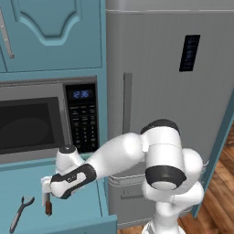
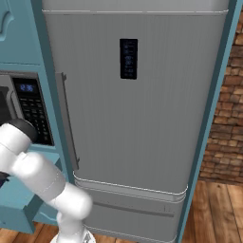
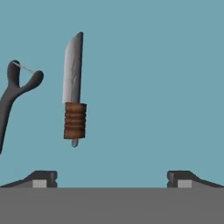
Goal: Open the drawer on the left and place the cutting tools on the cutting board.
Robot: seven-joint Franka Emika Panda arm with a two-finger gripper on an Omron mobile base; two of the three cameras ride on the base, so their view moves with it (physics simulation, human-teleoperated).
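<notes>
The drawer point(image 1: 68, 208) is standing pulled open at the lower left of the left base view, its teal floor facing up beneath the microwave point(image 1: 45, 121). Two cutting tools are lying on that floor. The knife point(image 3: 73, 94), with a silver blade and a ribbed brown handle, is showing whole in the hand view. In the left base view the robot's hand is covering most of it, leaving just the brown handle end peeking out below. Just beside the knife, not touching it, the grey forked tool point(image 3: 15, 94) is lying with its forked head up; a thin wire is spanning the fork. Its handle is running off the left edge of the hand view, while the left base view is showing its whole length, angled toward the drawer's front.

The gripper point(image 3: 111, 178) is hovering over the drawer floor with its fingers spread wide apart and nothing between them. The knife is sitting nearer the left fingertip than the right.

The drawer's front edge is cut off at the bottom of the left base view. Right of the microwave, a tall grey refrigerator point(image 2: 137, 118) is standing closed. Its small dark display panel point(image 2: 128, 58) is too blurred to read.
</notes>
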